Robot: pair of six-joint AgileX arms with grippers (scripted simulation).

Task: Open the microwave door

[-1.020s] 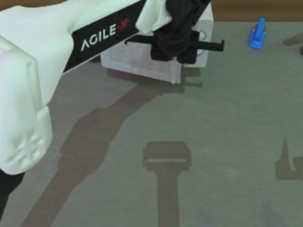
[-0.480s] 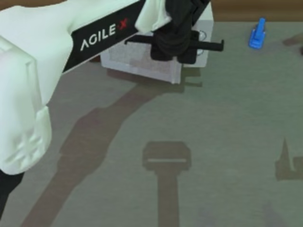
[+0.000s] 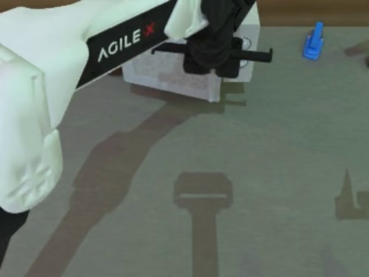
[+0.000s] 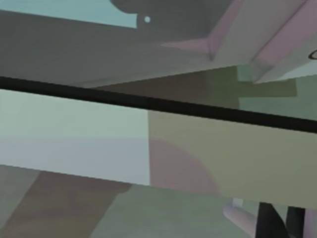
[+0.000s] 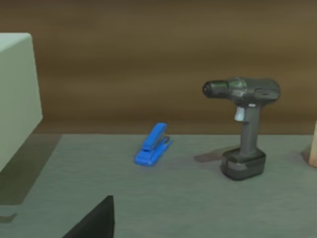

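Overhead, left gripper (image 3: 212, 55) sits over the microwave (image 3: 173, 78) at the table's (image 3: 259, 173) far edge, black fingers spread wide across the boxy white top. Door (image 3: 173, 81) faces the near side (speckled grey mesh). Blue stapler (image 5: 152, 145) and dark drill (image 5: 243, 124) stand right.

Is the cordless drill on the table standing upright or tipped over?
Upright. The drill stands on its battery base, chuck pointing sideways, beside the blue stapler.
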